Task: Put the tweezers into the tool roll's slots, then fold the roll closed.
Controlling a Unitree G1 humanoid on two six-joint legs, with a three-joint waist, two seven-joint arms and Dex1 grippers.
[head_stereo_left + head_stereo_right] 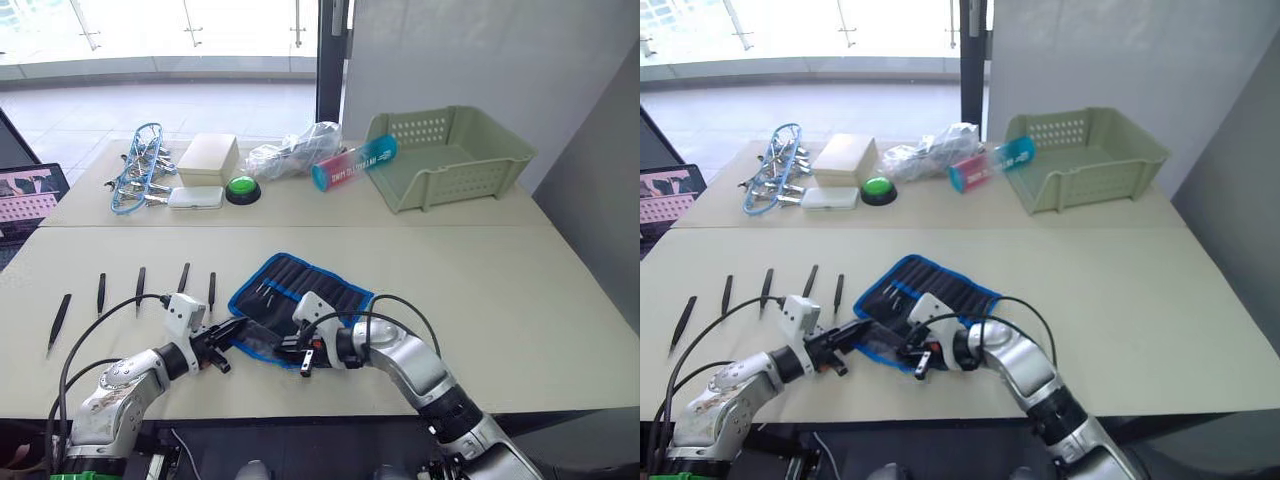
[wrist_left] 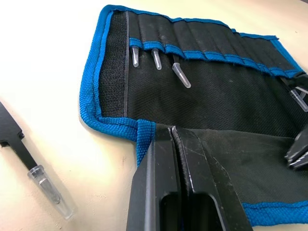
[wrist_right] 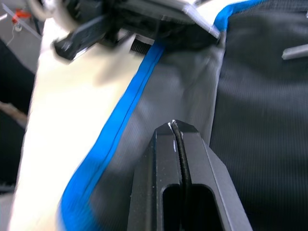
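Roll lies open at lower centre of the head views on the tan table, blue edging all round, inner face up. Slots run across its far half; three clear-capped tips poke out of the leftmost pockets in the left wrist view, and a fourth capped tip shows near the right edge of that view. Five black tweezers lie in a loose row on the table at lower left of the head views, well apart from each other, the nearest one just beside the roll's left edge.

Left gripper sits at the roll's near left corner, fingers pressed together; they meet right at the blue hem, but a real pinch on the fabric cannot be confirmed. Right gripper is over the roll's near edge, fingers closed together with a thin dark line between them, above grey-black fabric; hold on it unclear.

Far half of the table: green basket upper right, blue tube, green button, white box, clips with blue wire.
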